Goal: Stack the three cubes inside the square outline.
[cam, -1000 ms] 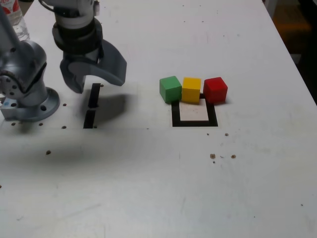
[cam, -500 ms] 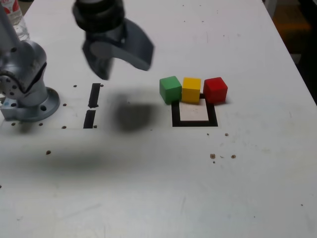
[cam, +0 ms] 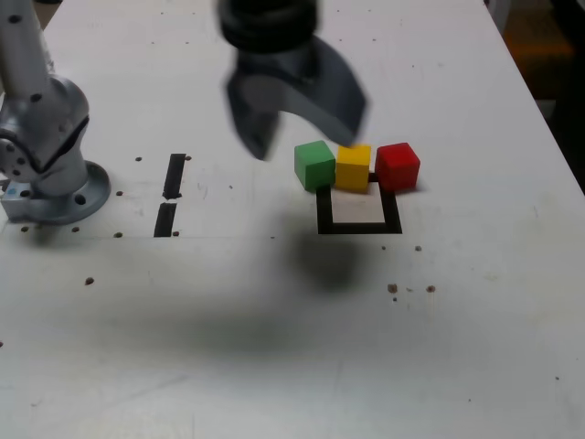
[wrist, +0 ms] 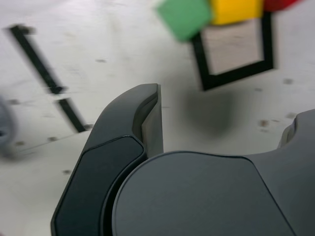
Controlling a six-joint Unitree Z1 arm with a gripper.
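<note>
The grey two-fingered pincer (cam: 297, 114) is seen above the white worktop (cam: 274, 347), raised clear of it, with its jaws spread wide and nothing between them. Its outline is blurred in the exterior view.

Three small matte cubes are set in a row along the far edge of the square outline of black tape (cam: 358, 210): the green cube (cam: 314, 165) at the exterior view's left, the yellow cube (cam: 353, 166) in the middle, the red cube (cam: 397, 165) at the exterior view's right. The green and yellow cubes touch; the red cube is just beside the yellow one. All three rest on or over the far tape edge, and the white interior of the outline is bare. No cube is stacked.

The relation that governs the next move: the cubes lie below the pincer and slightly toward the exterior view's right, the green cube being nearest. In the wrist view the green cube (wrist: 184, 17) and the outline (wrist: 235, 49) appear ahead of the fingertips. The row runs across the exterior view, so neighbouring cubes are judged liable to obstruct a finger if the jaws are lowered along that line.
</note>
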